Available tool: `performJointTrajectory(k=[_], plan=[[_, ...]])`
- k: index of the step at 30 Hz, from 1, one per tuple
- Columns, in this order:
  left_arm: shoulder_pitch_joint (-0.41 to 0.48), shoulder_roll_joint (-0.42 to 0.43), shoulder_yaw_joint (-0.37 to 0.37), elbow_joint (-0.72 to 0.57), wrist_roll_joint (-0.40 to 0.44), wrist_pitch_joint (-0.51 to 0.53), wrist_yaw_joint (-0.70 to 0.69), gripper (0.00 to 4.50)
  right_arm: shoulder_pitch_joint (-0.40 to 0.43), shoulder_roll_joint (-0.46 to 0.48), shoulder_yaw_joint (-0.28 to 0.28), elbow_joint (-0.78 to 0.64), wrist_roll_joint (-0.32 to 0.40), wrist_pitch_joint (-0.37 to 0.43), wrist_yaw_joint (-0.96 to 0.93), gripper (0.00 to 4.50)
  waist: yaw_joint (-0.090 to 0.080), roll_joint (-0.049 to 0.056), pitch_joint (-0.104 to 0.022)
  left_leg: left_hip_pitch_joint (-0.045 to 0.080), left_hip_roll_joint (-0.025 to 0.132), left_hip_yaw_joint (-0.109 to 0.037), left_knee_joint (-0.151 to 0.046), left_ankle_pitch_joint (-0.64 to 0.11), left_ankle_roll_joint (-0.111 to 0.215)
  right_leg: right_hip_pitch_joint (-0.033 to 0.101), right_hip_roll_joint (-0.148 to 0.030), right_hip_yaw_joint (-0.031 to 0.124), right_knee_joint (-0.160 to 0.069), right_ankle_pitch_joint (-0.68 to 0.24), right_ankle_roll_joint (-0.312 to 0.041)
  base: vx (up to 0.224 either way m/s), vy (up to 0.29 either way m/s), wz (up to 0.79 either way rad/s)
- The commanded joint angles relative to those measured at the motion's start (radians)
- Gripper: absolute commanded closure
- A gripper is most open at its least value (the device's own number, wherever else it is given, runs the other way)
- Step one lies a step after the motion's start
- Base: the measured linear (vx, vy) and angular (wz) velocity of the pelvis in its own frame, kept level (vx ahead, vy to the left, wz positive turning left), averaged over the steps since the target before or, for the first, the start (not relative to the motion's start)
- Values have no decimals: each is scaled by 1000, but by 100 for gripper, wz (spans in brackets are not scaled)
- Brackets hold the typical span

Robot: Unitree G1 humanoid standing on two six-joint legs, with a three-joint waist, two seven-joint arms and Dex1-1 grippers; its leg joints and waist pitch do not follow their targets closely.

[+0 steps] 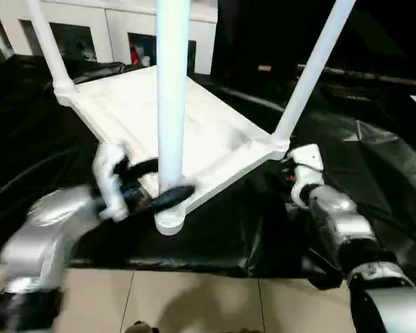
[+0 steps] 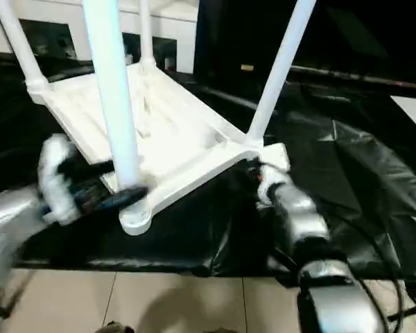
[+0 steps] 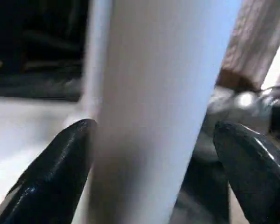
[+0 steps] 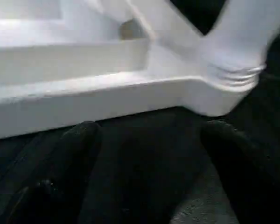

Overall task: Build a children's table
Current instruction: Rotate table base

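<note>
Tabletop (image 1: 194, 132) lies upside down on black sheeting (image 1: 374, 159), rim up, legs standing from the corner sockets. Legs counted: four. Near leg (image 1: 172, 104) rises from the front corner socket (image 1: 170, 220); right leg (image 1: 312, 69) from the right corner; left leg (image 1: 50, 45) from the left corner; far leg (image 2: 145, 31) shows in the right eye view. All four tops are cut off by the upper edge, so their ends cannot be checked.

Left gripper (image 1: 159, 184): fingers apart, one on each side of the near leg low down, just above the socket. In the left wrist view both fingers (image 3: 56, 172) flank the leg with gaps showing; contact is hard to make out.

Right gripper (image 4: 144, 177): fingers apart, nothing between them, just beside the tabletop's right corner, low over the sheeting. From the head views its fingers are hidden behind the wrist (image 1: 305, 170).

Behind: one white cabinet (image 1: 125, 24), partly cut off. Tiled floor (image 1: 194, 298) at the front.
</note>
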Motion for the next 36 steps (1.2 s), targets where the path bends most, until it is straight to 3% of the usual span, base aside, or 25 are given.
performJointTrajectory(k=[1, 2, 3, 4, 6, 8, 10, 12, 14, 16, 17, 20, 21, 23, 24, 29, 31, 34, 35, 36], plan=[[-42, -31, -36, 35, -10, 0, 0, 7, -26, 4, 18, 25, -31, 18, -11, 57, 1, 32, -71, 27, 32, -20, -73, -346, -63, 32, -44, 43, -77, -267, -181, 0, 0, 0], [-69, -55, -57, 46, -11, 1, -5, 7, -43, 20, 24, 50, -38, 10, -14, 57, -2, 30, -72, 28, 31, -19, -71, -343, -61, 32, -43, 43, -78, -258, -187, 0, 0, 0], [-82, -67, -69, 51, -11, 2, -10, 7, -51, 29, 25, 60, -39, 6, -12, 57, 0, 35, -73, 28, 31, -20, -71, -342, -60, 33, -45, 43, -76, -256, -192, 0, 0, 0], [-94, -79, -81, 54, -12, 4, -15, 7, -59, 38, 25, 69, -39, 0, -11, 57, 1, 32, -73, 25, 33, -21, -71, -331, -56, 37, -47, 44, -75, -244, -197, 0, 0, 0], [-122, -105, -115, 60, -24, 19, -27, 7, -84, 56, 20, 92, -35, -3, -16, 57, 2, 46, -74, 27, 34, -20, -70, -320, -52, 35, -47, 44, -73, -221, -206, 0, 0, 0], [-134, -116, -141, 64, -27, 21, -37, 7, -96, 64, 20, 103, -36, -9, -15, 57, 1, 42, -75, 25, 32, -20, -70, -305, -49, 41, -43, 42, -69, -188, -216, 0, 0, 0], [-144, -132, -173, 67, -30, 27, -47, 7, -107, 72, 15, 117, -27, -6, -11, 57, 2, 45, -77, 23, 32, -18, -68, -276, -36, 44, -43, 42, -65, -144, -227, 0, 0, 0], [-170, -175, -224, 87, -21, 23, -67, 7, -118, 79, 33, 142, -50, -4, 6, 57, -1, 58, -79, 22, 31, -18, -66, -257, -32, 47, -42, 41, -62, -108, -237, 0, 0, 0], [-181, -192, -238, 98, -15, 16, -72, 7, -117, 81, 35, 143, -53, -8, 11, 57, -1, 52, -81, 24, 30, -15, -64, -247, -22, 49, -41, 40, -63, -87, -250, 0, 0, 0], [-202, -217, -267, 120, -1, 2, -79, 7, -114, 86, 34, 138, -48, -9, 21, 57, -3, 60, -81, 19, 30, -17, -64, -233, -14, 54, -43, 40, -60, -74, -257, 0, 0, 0], [-218, -232, -287, 137, 11, -9, -84, 7, -112, 89, 32, 133, -42, -9, 30, 57, -6, 55, -82, 20, 30, -16, -62, -232, -6, 54, -43, 39, -63, -69, -260, 0, 0, 0], [-270, -275, -324, 213, 53, -66, -93, 7, -108, 95, 33, 124, -35, -17, 54, 57, -17, 58, -82, 14, 28, -18, -60, -219, 15, 62, -44, 39, -64, -56, -274, 0, 0, 0], [-313, -300, -341, 303, 106, -143, -87, 7, -107, 94, 38, 121, -41, -26, 54, 57, -18, 63, -83, 14, 28, -18, -59, -214, 18, 63, -45, 39, -62, -52, -278, 0, 0, 0], [-343, -314, -338, 372, 134, -191, -77, 7, -110, 92, 37, 126, -47, -32, 42, 57, -19, 67, -82, 18, 27, -17, -58, -233, 28, 59, -45, 39, -72, -86, -276, 0, 0, 0], [-349, -313, -338, 388, 147, -203, -69, 7, -111, 89, 37, 127, -49, -36, 36, 57, -21, 62, -82, 15, 27, -17, -58, -236, 28, 63, -46, 38, -71, -95, -277, 0, 0, 0], [-426, -250, -360, 600, 320, -348, 75, 7, -120, 39, -4, 114, -52, -64, -26, 57, -25, 68, -84, 15, 25, -19, -55, -227, 48, 63, -45, 36, -75, -117, -264, 0, 0, 0], [-437, -226, -361, 646, 355, -390, 102, 7, -116, 18, -19, 97, -46, -67, -26, 57, -22, 64, -84, 16, 27, -16, -52, -218, 55, 62, -47, 37, -75, -126, -271, 0, 0, 0], [-447, -213, -342, 694, 367, -421, 105, 7, -107, -11, -33, 69, -35, -64, -8, 57, -13, 71, -83, 21, 27, -16, -53, -230, 50, 57, -46, 36, -78, -169, -262, 0, 0, 0], [-442, -200, -340, 698, 375, -428, 101, 7, -95, -30, -40, 43, -26, -59, 12, 57, -13, 66, -82, 19, 27, -15, -54, -239, 48, 57, -45, 35, -80, -184, -257, 0, 0, 0], [-436, -194, -339, 692, 371, -429, 89, 7, -88, -38, -42, 28, -21, -55, 27, 57, -11, 68, -82, 20, 27, -16, -54, -244, 47, 57, -46, 34, -79, -193, -255, 0, 0, 0]])
